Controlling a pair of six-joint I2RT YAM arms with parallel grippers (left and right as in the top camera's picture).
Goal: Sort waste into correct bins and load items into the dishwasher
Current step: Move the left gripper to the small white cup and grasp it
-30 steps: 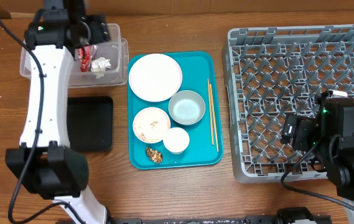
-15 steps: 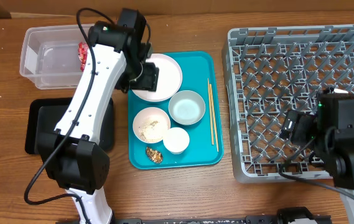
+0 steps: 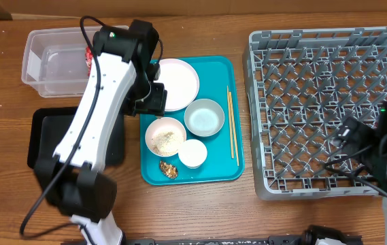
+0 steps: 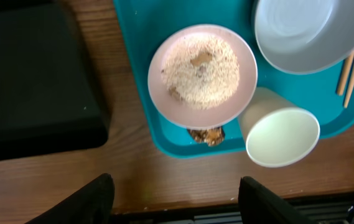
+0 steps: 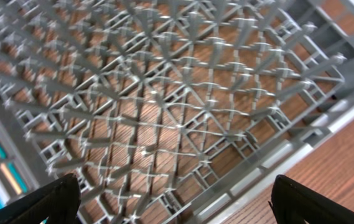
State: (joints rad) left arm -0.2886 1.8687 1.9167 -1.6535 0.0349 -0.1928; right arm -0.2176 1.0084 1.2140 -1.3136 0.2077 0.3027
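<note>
L gripper [image 4: 177, 190] is seen w/ fingers apart, nothing between. Rice bowl [image 4: 202, 74] is found just ahead of it on teal tray [image 4: 134, 34], so L arm is judged nearer. R gripper [image 5: 177, 205] is spread wide, empty, over dish rack [image 5: 164, 112].

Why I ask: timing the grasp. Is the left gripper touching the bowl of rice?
Apart. Left wrist view: the left gripper hangs low in frame, with bare table and teal tray rim between it and the bowl of rice.
</note>
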